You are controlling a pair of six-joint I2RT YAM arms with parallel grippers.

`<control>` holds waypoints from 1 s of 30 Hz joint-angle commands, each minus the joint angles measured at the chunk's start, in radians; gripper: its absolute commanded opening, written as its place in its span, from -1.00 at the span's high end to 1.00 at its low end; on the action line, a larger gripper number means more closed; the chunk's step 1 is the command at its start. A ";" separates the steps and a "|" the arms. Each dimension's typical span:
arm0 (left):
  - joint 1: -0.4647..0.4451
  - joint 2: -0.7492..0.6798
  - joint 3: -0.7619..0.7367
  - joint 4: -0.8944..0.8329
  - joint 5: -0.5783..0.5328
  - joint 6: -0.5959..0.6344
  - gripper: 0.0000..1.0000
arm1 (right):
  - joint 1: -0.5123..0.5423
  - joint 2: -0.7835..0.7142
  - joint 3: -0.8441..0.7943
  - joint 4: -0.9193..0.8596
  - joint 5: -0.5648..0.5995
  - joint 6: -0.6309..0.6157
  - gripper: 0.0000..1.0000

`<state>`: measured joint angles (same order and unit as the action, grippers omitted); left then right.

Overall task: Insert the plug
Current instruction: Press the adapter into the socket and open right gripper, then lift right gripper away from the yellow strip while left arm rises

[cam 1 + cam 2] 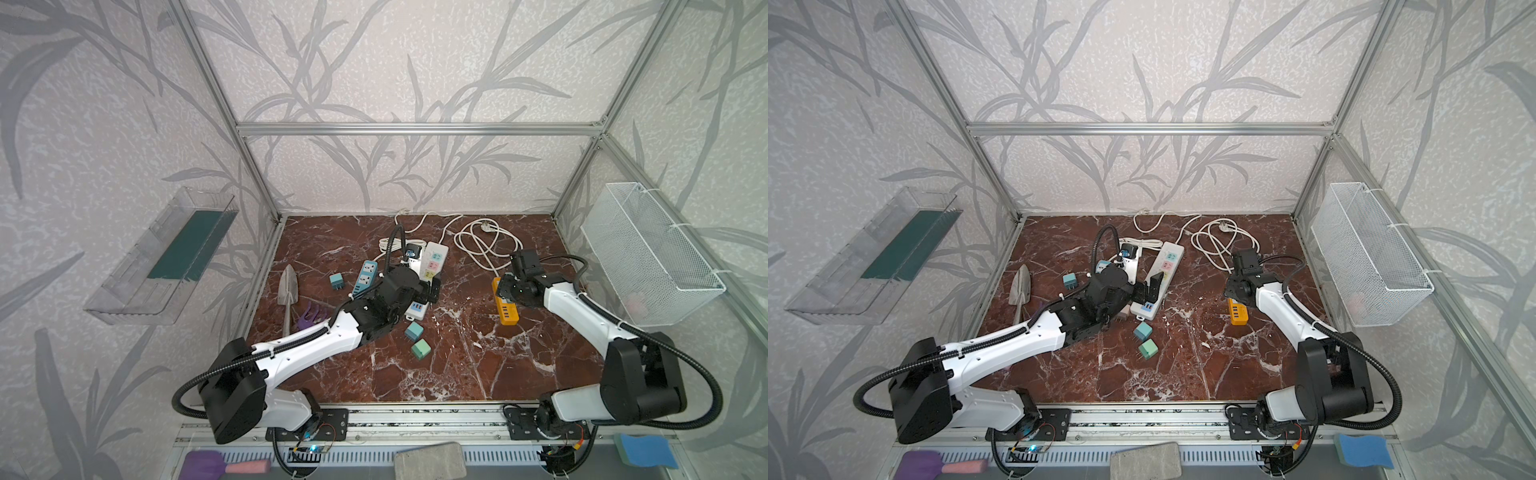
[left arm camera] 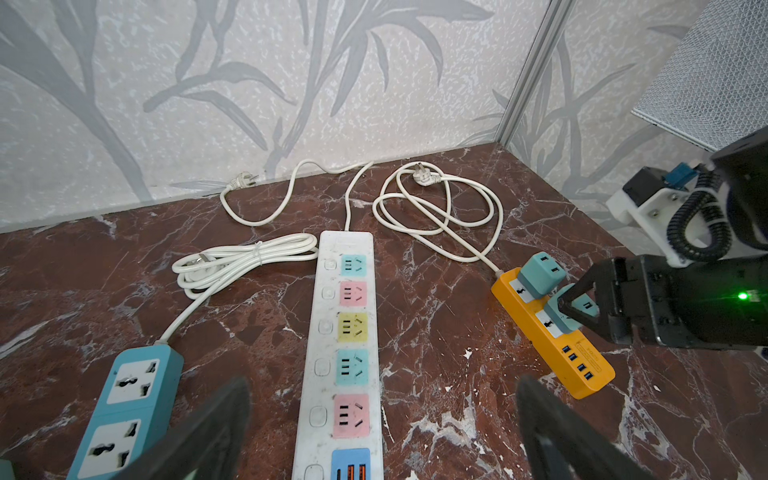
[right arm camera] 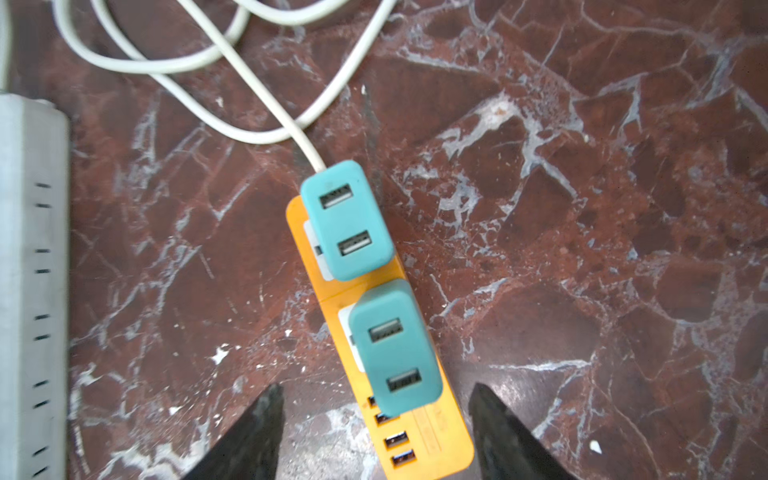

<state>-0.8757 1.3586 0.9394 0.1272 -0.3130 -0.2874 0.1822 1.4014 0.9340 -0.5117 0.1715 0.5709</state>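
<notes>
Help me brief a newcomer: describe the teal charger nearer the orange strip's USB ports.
On the right of the red-brown marble tabletop lies an orange plastic power strip with a white cord. Two teal cubes are plugged into it: the teal USB charger beside the strip's USB ports is yours, not its twin at the cord end.

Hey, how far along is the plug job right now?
Done: the far teal adapter and the near teal adapter look seated in the orange strip. In hand: nothing; the right claw hangs open over the near one, the left claw open over the white strip. Left: three loose adapters on the table, if they count.
</notes>
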 commanded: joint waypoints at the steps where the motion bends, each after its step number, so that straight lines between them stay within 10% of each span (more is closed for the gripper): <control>1: 0.004 -0.034 0.005 -0.005 -0.013 0.008 -0.97 | -0.002 -0.049 0.035 -0.079 -0.023 -0.035 -0.45; 18: 0.005 -0.040 0.003 -0.005 -0.048 0.022 -0.97 | -0.042 -0.098 0.000 -0.090 0.014 -0.045 -0.31; 30: 0.040 0.011 0.011 -0.024 -0.087 0.014 -0.98 | -0.125 0.080 0.050 -0.063 -0.040 -0.045 0.35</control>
<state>-0.8513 1.3491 0.9394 0.1249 -0.3698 -0.2703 0.0563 1.4826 0.9848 -0.5732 0.1513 0.5259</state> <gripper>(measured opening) 0.987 0.329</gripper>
